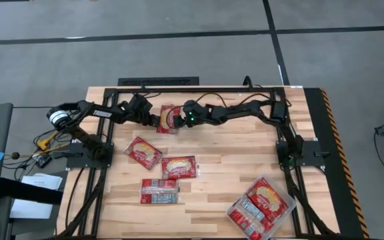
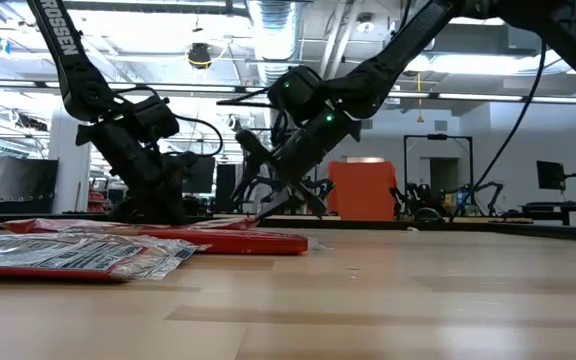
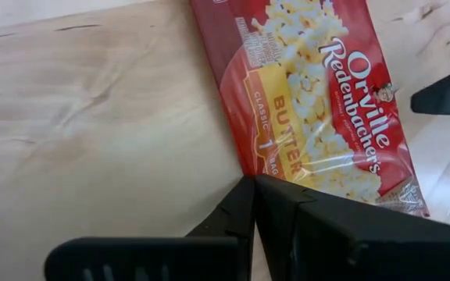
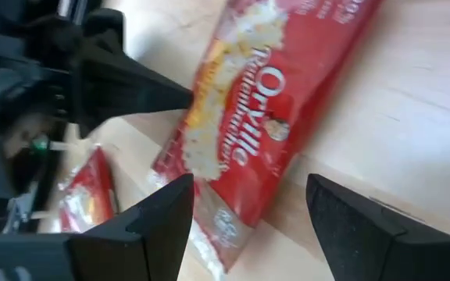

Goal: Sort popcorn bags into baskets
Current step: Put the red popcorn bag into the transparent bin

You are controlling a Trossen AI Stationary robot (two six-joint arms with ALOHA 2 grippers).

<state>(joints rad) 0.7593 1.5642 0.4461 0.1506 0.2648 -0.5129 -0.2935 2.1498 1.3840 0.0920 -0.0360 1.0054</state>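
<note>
Popcorn bag (image 1: 168, 118) lies at the table's far middle, between both grippers. From the left, the left gripper (image 1: 157, 121) reaches in low, its fingers (image 3: 241, 215) pressed together at the packet's long edge; whether any film is pinched between them cannot be told. On the right, the right gripper (image 1: 181, 120) slants down over the same packet with fingers (image 4: 158, 215) spread apart, straddling its end. Three more packets (image 1: 160, 169) lie loose nearer the front. The clear tray (image 1: 261, 207) at the front right already holds bags; their count is unclear.
</note>
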